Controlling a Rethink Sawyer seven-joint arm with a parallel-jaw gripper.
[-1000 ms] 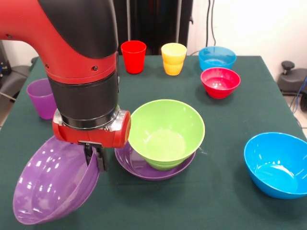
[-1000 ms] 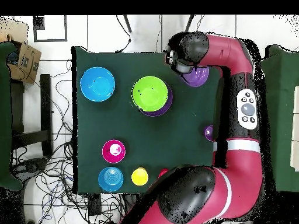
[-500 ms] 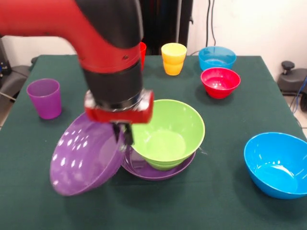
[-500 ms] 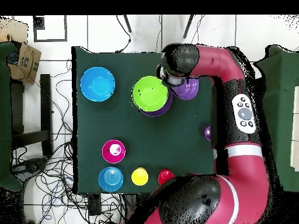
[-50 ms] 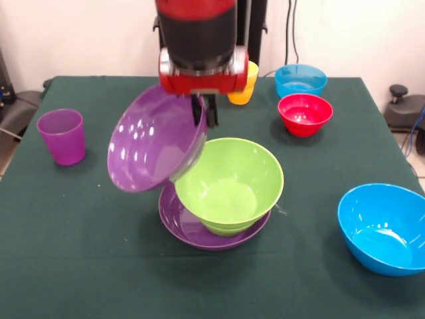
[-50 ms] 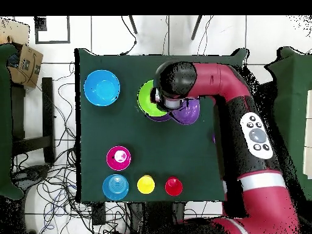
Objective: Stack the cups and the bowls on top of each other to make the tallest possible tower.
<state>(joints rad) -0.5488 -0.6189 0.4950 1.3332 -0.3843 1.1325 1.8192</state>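
Here no writing or label could be read on anything. A glossy purple bowl (image 5: 156,143) was clamped by its rim in the hand (image 5: 204,111), raised off the desk (image 5: 80,266) and tipped steeply, its round mouth turned sideways. Just beside it a lime green bowl (image 5: 229,183) sat upright, nested in a shallow purple bowl (image 5: 192,232). A blue bowl (image 5: 382,226) was set well apart. A translucent purple cup (image 5: 62,136), tapered, stood upright near the desk's edge.
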